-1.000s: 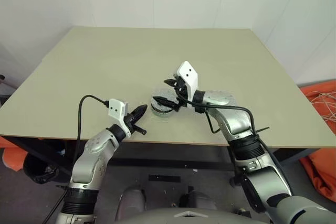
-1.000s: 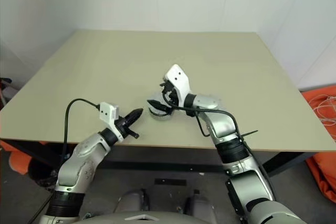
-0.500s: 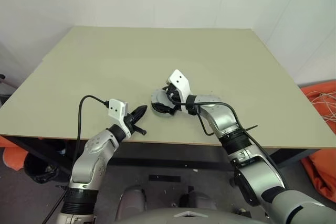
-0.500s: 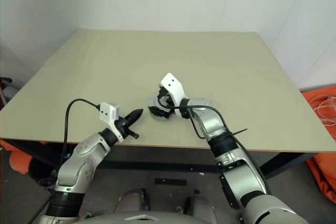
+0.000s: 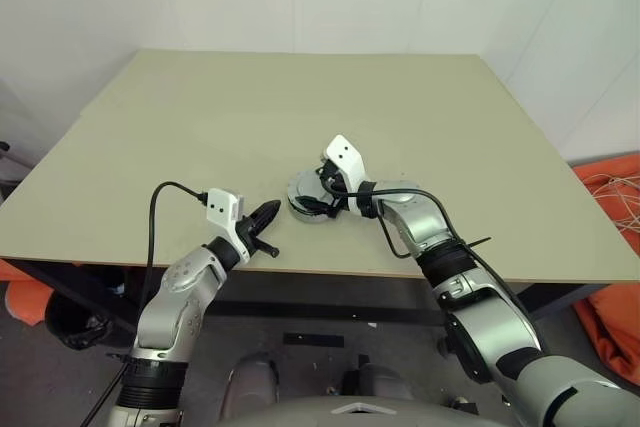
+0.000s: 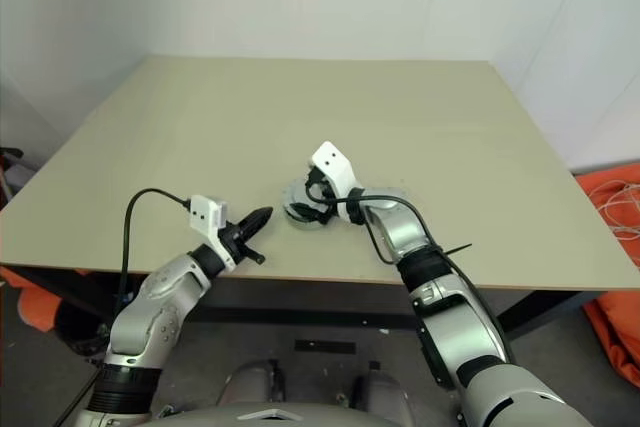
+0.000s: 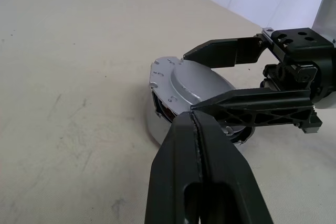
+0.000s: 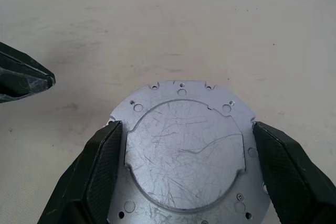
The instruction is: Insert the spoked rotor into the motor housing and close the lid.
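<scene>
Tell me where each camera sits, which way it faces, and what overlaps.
Left eye view: on the head, looking forward and down at the table; both arms show.
Right eye view: same head, same scene, slightly offset.
Left wrist view: along the shut left jaws towards the lid on the motor housing; the right jaws show too.
Right wrist view: down along the open right jaws flanking the lid; the left jaws' tip shows.
Shared: both wrist views show the lid.
</scene>
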`<act>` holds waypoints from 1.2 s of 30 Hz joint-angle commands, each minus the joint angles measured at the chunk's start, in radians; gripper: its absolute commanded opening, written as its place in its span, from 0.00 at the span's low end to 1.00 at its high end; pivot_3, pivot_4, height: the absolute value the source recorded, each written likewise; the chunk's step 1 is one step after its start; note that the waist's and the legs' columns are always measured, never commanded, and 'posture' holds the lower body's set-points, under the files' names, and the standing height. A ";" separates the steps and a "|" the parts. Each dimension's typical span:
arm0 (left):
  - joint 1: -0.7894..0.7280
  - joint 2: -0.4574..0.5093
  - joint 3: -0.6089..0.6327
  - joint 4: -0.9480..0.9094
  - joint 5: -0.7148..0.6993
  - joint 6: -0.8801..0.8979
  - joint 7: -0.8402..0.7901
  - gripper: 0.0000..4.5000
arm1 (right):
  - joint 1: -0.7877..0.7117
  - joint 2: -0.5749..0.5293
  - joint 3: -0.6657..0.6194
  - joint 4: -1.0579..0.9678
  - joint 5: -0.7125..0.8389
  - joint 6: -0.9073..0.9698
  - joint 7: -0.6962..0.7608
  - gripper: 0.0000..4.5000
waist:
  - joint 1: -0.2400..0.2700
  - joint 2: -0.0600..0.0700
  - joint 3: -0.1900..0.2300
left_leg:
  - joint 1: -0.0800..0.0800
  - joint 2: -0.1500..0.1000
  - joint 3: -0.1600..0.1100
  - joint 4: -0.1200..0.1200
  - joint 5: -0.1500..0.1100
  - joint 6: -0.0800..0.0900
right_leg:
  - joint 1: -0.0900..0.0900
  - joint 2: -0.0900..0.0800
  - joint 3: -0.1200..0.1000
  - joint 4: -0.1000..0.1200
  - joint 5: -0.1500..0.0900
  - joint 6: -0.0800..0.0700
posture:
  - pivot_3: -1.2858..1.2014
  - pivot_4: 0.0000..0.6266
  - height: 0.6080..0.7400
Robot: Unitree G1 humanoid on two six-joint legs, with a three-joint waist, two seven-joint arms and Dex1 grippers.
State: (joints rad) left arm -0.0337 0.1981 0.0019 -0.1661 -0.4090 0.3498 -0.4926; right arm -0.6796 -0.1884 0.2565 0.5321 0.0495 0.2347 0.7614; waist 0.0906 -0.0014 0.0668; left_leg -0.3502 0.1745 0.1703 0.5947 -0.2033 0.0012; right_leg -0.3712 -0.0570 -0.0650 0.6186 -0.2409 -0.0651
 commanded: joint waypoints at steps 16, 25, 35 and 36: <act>-0.016 0.004 0.012 -0.045 -0.014 -0.002 0.000 0.00 | -0.003 -0.022 -0.020 -0.082 0.021 0.012 0.055 0.69 | 0.001 0.000 0.000 | 0.000 0.000 0.000 0.000 0.000 0.000 | 0.000 0.000 0.000 0.000 0.000 0.000 | 0.52 0.00 1.00; -0.017 0.002 0.014 -0.046 -0.019 0.003 0.001 0.00 | 0.011 -0.034 -0.017 -0.101 0.011 0.024 0.074 0.69 | 0.001 0.000 0.000 | 0.000 0.000 0.000 -0.001 0.000 0.000 | 0.000 0.000 0.000 -0.001 0.000 0.000 | 0.52 0.00 1.00; -0.017 0.005 0.017 -0.048 -0.020 0.003 0.003 0.00 | 0.018 -0.054 0.013 -0.105 -0.009 0.023 0.111 0.69 | 0.002 0.000 0.000 | 0.000 0.000 0.000 -0.001 -0.001 0.001 | 0.000 0.000 0.000 -0.002 0.000 0.000 | 0.52 0.00 1.00; -0.018 0.005 0.017 -0.047 -0.021 0.003 0.002 0.00 | 0.018 -0.054 0.015 -0.105 -0.010 0.023 0.112 0.69 | 0.002 0.000 0.000 | -0.001 0.000 0.000 -0.001 -0.001 0.001 | 0.000 0.000 0.000 -0.002 0.000 0.000 | 0.52 0.00 1.00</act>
State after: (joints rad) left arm -0.0346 0.1984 0.0066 -0.1725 -0.4148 0.3578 -0.4888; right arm -0.6563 -0.2348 0.2690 0.4654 0.0441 0.2629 0.8672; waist 0.0923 -0.0011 0.0669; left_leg -0.3507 0.1744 0.1707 0.5940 -0.2040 0.0024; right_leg -0.3711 -0.0570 -0.0650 0.6166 -0.2409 -0.0651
